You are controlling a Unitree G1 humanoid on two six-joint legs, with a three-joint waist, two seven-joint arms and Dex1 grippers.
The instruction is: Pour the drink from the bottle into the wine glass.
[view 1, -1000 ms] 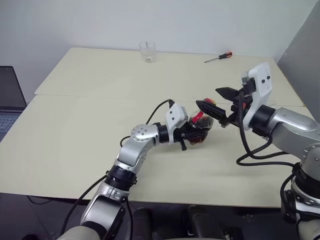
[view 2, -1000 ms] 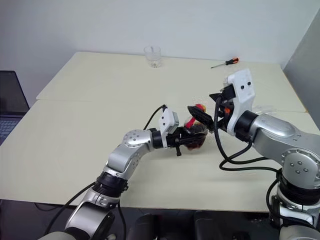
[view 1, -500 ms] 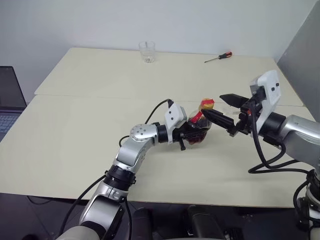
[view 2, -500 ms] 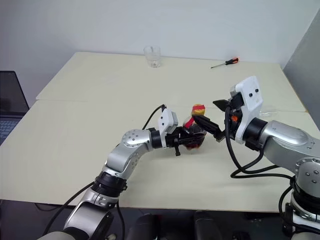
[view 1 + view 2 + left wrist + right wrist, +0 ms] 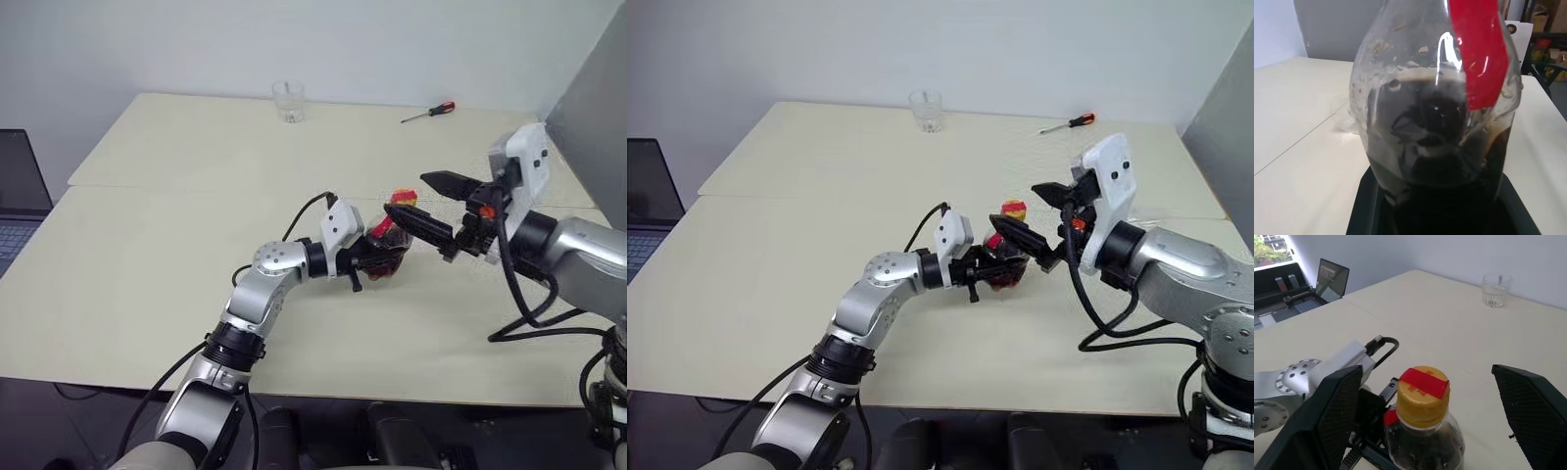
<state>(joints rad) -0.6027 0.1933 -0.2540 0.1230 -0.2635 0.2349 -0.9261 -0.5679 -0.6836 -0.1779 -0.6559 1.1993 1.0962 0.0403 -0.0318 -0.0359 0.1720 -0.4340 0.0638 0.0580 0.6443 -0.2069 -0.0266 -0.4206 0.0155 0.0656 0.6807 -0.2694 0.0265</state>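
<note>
- Bottle (image 5: pixel 390 247) upright near the middle of the cream table (image 5: pixel 176 245), clamped low on its body by the left gripper (image 5: pixel 377 257), fingers closed tight on the ribbed lower part.
- Dark brown drink (image 5: pixel 1435 147) visible through the clear plastic, filling the lower body up to about the shoulder; droplets on the inner wall above the liquid line.
- Red label strip (image 5: pixel 1478 54) running up the neck; yellow-orange cap (image 5: pixel 1422 394) still screwed on, red strip across its top.
- Right gripper (image 5: pixel 423 204) level at cap height, fingers spread wide, one to either side of the cap, neither touching it.
- Nearer black finger (image 5: pixel 421 226) of the right gripper just beside the bottle's neck; farther finger behind and above.
- Short clear tumbler (image 5: pixel 288 101) at the far edge of the table, well apart from the bottle.
- Screwdriver (image 5: pixel 428 112) with red-and-black handle lying at the far right of the table.
- Laptop (image 5: pixel 18 196) partly visible past the table's left edge.
</note>
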